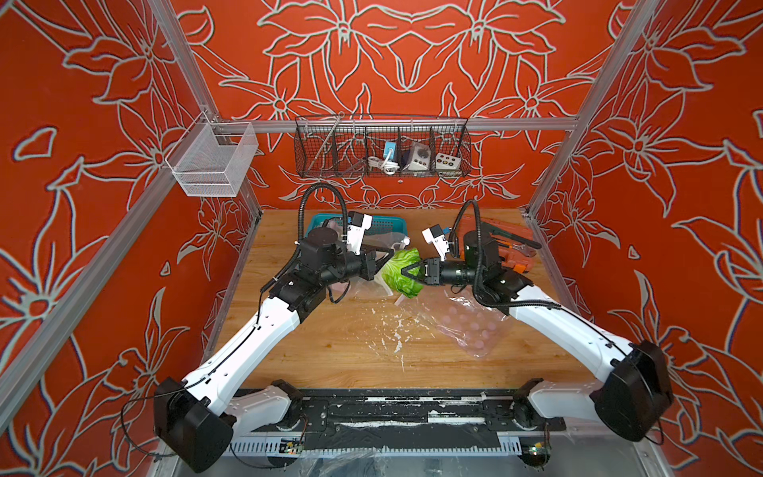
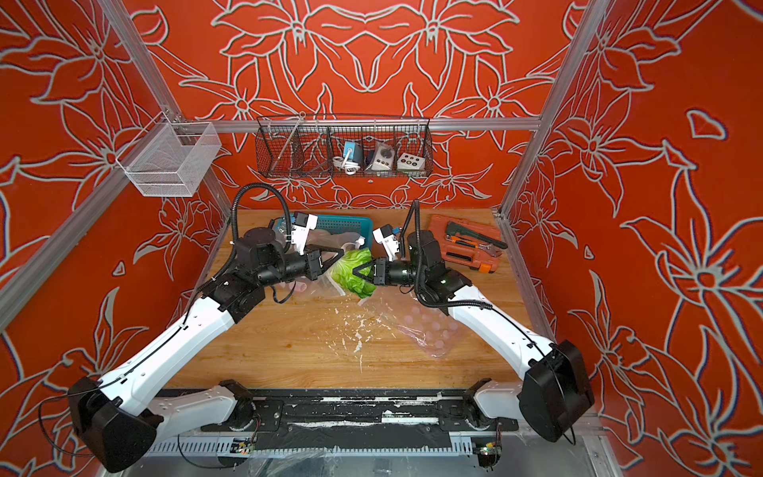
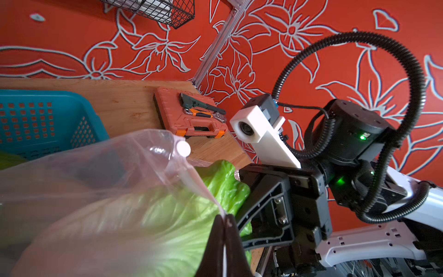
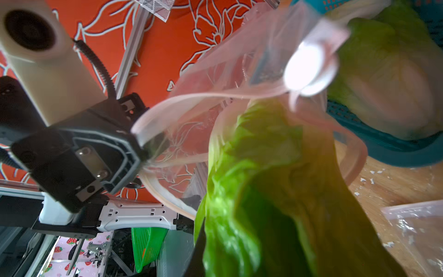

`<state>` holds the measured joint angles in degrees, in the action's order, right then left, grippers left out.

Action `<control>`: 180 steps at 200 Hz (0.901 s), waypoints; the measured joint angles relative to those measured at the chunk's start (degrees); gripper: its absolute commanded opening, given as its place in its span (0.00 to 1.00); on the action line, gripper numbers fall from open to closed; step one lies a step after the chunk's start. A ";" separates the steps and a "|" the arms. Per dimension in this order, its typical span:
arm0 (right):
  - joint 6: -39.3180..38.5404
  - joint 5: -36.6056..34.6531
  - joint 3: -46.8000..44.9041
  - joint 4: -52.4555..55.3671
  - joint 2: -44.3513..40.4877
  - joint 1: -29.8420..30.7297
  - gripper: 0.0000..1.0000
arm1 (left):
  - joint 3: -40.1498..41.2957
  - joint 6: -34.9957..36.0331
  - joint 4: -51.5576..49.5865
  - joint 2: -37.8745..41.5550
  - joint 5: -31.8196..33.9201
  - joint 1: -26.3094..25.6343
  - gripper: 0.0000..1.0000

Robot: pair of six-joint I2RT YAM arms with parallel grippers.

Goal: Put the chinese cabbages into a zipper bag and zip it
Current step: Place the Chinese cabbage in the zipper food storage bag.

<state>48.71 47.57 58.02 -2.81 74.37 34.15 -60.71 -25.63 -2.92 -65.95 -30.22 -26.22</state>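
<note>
Roughly midway, by my reading: the left gripper (image 3: 225, 223) is pressed together on the rim of the bag (image 3: 96, 172), holding its mouth up above the table (image 1: 330, 351). The right gripper (image 1: 406, 270) pinches the leafy end of a cabbage (image 1: 396, 268) that sits partly inside that mouth, between the two arms. This head has yet to go fully in, a second cabbage (image 4: 395, 79) lies in the basket (image 4: 383, 148), and the zip gapes with its slider (image 4: 309, 69) at one end of the rim. So most of the loading and all of the zipping look to be left. Both top views place the arms, the basket behind them and a spare bag (image 1: 475, 326) lying flat near the right arm, but hide the basket's contents. The right wrist view best shows the head waiting in the basket. Only the left wrist view shows the rim caught between the fingers and pale leaf through the film. Whether another head is already bagged I cannot tell.
</note>
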 measured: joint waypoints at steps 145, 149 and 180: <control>8.72 -8.02 0.85 -4.70 5.11 1.97 0.00 | 3.19 -5.95 7.06 0.00 0.46 -2.67 0.00; 8.61 -8.74 1.51 -3.21 5.46 2.38 0.01 | 3.19 -6.01 7.06 0.00 0.59 -2.67 0.00; 3.13 -16.57 9.01 7.41 9.01 6.97 0.00 | 3.26 -6.64 7.50 0.00 1.33 -2.54 0.00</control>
<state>51.83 31.00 67.02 4.60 83.37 41.12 -57.45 -32.27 4.58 -65.95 -28.88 -28.75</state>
